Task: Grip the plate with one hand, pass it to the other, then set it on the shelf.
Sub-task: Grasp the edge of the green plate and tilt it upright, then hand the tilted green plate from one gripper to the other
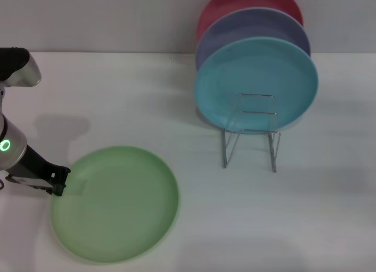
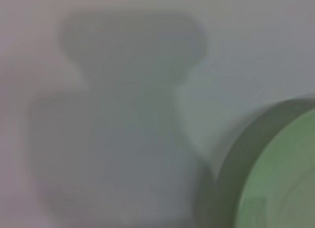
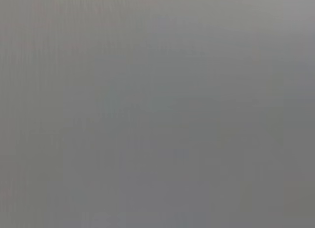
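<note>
Light green plate (image 1: 114, 204) lies flat on the white worktop (image 1: 305, 213) at lower left of frame, left pincer (image 1: 57, 181) at its left rim, jaw opening not discernible, contact unclear.

I work in a bare test setup: a plain white desk (image 1: 329, 213), blank wall behind, plates staged in a wire rack (image 1: 249, 131).
</note>
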`<act>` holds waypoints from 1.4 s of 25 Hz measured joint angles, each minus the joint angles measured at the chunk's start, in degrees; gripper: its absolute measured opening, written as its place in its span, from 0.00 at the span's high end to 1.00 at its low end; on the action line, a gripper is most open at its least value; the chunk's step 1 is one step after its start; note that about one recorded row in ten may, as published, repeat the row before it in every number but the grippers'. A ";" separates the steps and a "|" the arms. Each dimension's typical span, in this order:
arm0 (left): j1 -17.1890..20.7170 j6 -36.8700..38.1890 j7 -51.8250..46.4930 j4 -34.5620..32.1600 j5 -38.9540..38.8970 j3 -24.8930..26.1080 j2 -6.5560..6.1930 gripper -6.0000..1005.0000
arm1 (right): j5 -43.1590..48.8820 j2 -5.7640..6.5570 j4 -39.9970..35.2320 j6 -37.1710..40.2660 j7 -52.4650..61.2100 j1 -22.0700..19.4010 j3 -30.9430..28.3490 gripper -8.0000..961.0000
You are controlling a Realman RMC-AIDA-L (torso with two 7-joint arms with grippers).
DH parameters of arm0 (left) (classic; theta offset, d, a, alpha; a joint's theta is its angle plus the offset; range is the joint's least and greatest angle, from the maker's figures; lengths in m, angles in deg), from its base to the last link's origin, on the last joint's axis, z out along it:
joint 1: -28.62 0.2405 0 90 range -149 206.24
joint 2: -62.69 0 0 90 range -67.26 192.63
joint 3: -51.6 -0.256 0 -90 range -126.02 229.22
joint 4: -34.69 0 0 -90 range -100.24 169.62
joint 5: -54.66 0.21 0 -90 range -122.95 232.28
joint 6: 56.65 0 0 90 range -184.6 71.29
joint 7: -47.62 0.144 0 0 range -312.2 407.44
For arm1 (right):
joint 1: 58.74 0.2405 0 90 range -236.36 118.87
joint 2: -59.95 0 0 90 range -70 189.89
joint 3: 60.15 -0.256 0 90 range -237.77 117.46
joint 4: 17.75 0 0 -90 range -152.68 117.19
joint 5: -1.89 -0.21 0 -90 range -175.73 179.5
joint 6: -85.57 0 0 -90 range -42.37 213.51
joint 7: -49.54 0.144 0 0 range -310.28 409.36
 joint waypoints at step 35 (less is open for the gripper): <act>11.75 48.57 24.76 3.62 -20.70 13.05 0.19 0.96 | 0.53 -1.92 -0.28 -1.26 2.67 -2.84 0.69 0.32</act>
